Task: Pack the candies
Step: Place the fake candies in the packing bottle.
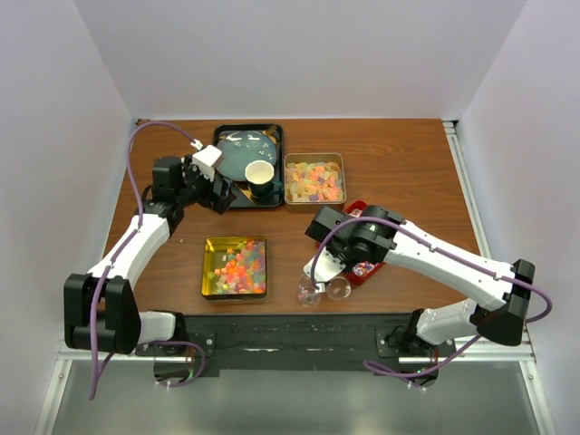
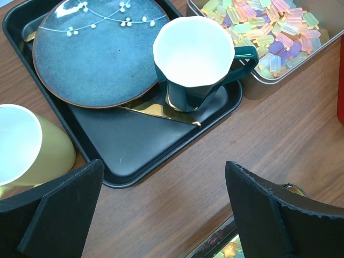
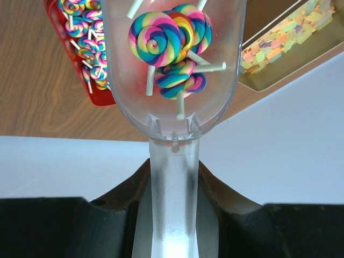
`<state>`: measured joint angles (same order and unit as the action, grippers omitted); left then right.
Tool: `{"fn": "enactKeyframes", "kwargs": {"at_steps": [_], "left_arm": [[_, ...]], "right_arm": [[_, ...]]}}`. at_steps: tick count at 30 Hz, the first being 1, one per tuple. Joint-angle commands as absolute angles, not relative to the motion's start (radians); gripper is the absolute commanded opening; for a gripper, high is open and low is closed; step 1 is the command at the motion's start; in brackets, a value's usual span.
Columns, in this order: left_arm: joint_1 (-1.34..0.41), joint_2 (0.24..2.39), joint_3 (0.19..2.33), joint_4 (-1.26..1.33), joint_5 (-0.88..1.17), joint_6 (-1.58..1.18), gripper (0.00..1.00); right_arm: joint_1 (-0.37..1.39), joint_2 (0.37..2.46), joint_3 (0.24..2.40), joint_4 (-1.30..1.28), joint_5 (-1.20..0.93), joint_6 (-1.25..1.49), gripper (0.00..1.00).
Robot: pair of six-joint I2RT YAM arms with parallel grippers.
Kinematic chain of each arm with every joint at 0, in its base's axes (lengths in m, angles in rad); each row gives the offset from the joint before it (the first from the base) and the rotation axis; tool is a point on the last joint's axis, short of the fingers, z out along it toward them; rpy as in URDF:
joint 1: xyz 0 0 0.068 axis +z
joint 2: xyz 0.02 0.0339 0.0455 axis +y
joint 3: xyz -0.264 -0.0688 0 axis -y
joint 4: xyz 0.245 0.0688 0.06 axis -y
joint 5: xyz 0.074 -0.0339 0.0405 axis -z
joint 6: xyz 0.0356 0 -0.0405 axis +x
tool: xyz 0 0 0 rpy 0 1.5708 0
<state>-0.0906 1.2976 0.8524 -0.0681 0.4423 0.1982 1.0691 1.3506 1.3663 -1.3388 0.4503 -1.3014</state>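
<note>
The candies lie in three containers. Bright star-shaped candies fill a gold tin point(image 1: 236, 266) at the front. Pastel popsicle-shaped candies fill another gold tin point(image 1: 314, 178) point(image 2: 269, 37) point(image 3: 285, 45) at the back. Rainbow swirl lollipops sit in a red tray point(image 1: 355, 210) point(image 3: 80, 43), mostly hidden under the right arm in the top view. My right gripper point(image 1: 319, 263) point(image 3: 173, 172) is shut on the handle of a clear scoop point(image 1: 337, 288) point(image 3: 172, 64), which holds several lollipops. My left gripper point(image 1: 222, 193) point(image 2: 164, 169) hangs open over bare wood, just in front of the black tray point(image 2: 134, 145).
The black tray point(image 1: 276, 136) holds a blue plate point(image 1: 245, 149) point(image 2: 97, 59), a dark green cup with a white inside point(image 1: 261, 175) point(image 2: 193, 54) and a gold piece point(image 2: 161, 113). A yellow cup point(image 2: 32, 150) stands left of the tray. White walls enclose the table.
</note>
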Motion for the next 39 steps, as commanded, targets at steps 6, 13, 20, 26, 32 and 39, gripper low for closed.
{"fn": "enactKeyframes", "kwargs": {"at_steps": [6, 13, 20, 26, 32, 39], "left_arm": [[-0.080, 1.290, 0.890, -0.018, 0.468, 0.175, 1.00], [-0.080, 1.292, 0.897, -0.018, 0.476, 0.172, 1.00], [-0.080, 1.296, 0.908, -0.021, 0.489, 0.164, 1.00], [-0.080, 1.299, 0.908, -0.014, 0.500, 0.153, 1.00], [-0.081, 1.296, 0.905, -0.023, 0.518, 0.152, 1.00], [-0.086, 1.286, 0.858, -0.153, 0.549, 0.248, 0.99]], "right_arm": [[1.126, 1.344, 1.356, -1.588, 0.581, -1.301, 0.00], [1.147, 1.302, 1.301, -1.588, 0.633, -1.370, 0.00], [1.161, 1.308, 1.322, -1.588, 0.663, -1.396, 0.00], [1.186, 1.318, 1.328, -1.588, 0.679, -1.379, 0.00], [1.187, 1.313, 1.341, -1.588, 0.696, -1.388, 0.00], [1.186, 1.315, 1.500, -1.588, 0.632, -1.370, 0.00]]}}
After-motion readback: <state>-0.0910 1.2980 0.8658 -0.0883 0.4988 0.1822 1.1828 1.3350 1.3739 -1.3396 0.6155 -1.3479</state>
